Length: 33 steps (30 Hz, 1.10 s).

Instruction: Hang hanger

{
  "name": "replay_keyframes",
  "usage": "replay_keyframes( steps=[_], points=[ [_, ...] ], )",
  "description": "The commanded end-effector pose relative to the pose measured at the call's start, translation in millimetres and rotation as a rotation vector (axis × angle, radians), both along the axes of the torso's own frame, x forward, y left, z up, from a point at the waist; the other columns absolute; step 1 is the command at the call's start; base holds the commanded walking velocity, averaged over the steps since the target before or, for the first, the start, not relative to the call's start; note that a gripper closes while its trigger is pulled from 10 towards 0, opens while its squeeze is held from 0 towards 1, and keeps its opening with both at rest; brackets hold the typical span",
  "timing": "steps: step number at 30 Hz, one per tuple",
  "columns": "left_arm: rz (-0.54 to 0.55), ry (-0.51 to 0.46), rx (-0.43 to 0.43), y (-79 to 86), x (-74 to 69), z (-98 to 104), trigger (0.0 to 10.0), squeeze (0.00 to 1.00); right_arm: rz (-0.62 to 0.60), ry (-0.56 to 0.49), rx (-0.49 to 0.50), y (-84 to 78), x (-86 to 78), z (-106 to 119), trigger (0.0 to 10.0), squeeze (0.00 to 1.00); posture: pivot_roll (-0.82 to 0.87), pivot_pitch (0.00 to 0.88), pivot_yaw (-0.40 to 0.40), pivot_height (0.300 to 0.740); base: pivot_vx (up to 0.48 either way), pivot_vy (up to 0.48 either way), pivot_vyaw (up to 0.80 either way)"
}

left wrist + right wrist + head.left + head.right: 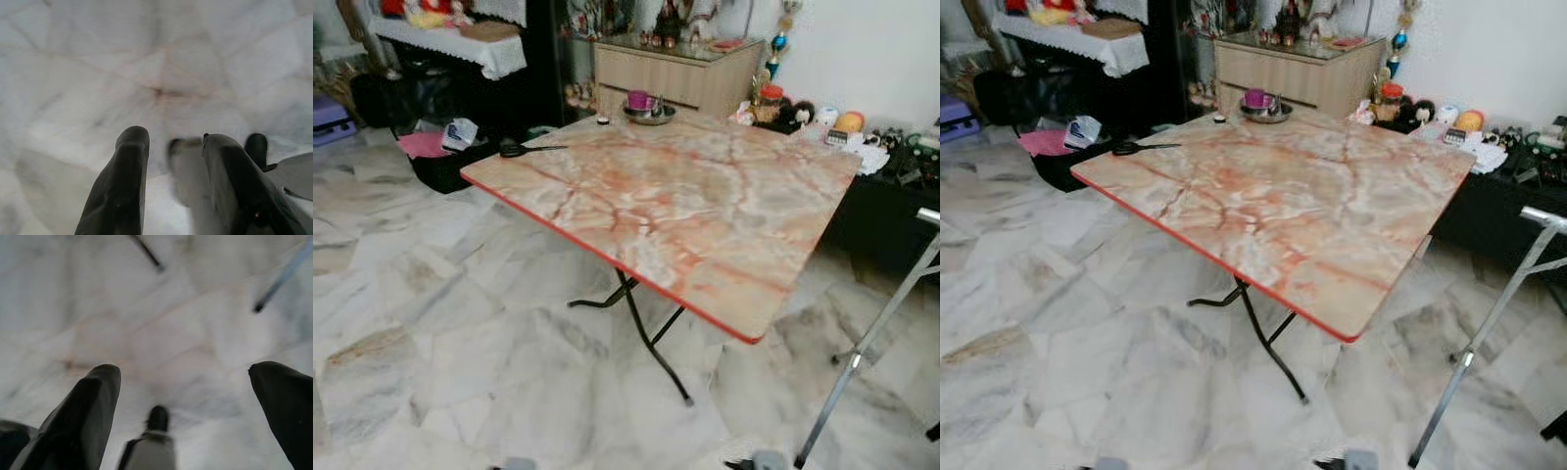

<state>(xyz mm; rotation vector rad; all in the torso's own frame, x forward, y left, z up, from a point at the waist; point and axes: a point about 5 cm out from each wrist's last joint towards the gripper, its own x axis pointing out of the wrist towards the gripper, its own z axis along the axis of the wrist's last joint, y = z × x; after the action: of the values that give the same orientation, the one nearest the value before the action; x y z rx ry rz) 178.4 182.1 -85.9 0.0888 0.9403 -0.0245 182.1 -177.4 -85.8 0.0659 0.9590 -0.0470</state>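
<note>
Marble table [685,196] ahead, no hanger spotted yet.
Left gripper [171,161] hangs narrowly parted, right gripper [188,396] wide, both empty over floor [431,323]; metal rack [871,333] stands nearer the right arm.

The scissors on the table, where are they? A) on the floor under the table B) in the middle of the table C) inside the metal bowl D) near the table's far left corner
D: the black scissors lie flat by the far left corner of the marble-patterned table, apart from the metal bowl at the far edge.
</note>
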Motion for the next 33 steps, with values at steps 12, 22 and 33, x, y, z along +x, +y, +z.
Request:
replay_keyframes(
  steps=[12, 22, 33],
  points=[
    [0.017, 0.034, 0.005, 5.2, -10.6, -4, 10.0, 0.0, 0.016, 0.007, 0.012, 5.8, -2.7, -2, 10.0, 0.0, 0.14, 0.0, -0.023, 0.74, 0.0, -0.48, 0.0],
    [0.031, 0.036, 0.012, 11.3, -9.6, -3, 10.0, 0.0, 0.013, 0.009, 0.016, 7.1, -3.8, -2, 10.0, 0.0, 0.14, 0.0, -0.016, 0.74, 0.0, -0.48, 0.0],
    [0.072, 0.014, 0.005, 11.6, -2.0, 0, 10.0, 0.0, 0.003, 0.002, 0.014, 6.4, -0.8, -1, 10.0, 0.0, 0.15, 0.0, -0.021, 0.74, 0.0, -0.339, 0.0]
  ],
)
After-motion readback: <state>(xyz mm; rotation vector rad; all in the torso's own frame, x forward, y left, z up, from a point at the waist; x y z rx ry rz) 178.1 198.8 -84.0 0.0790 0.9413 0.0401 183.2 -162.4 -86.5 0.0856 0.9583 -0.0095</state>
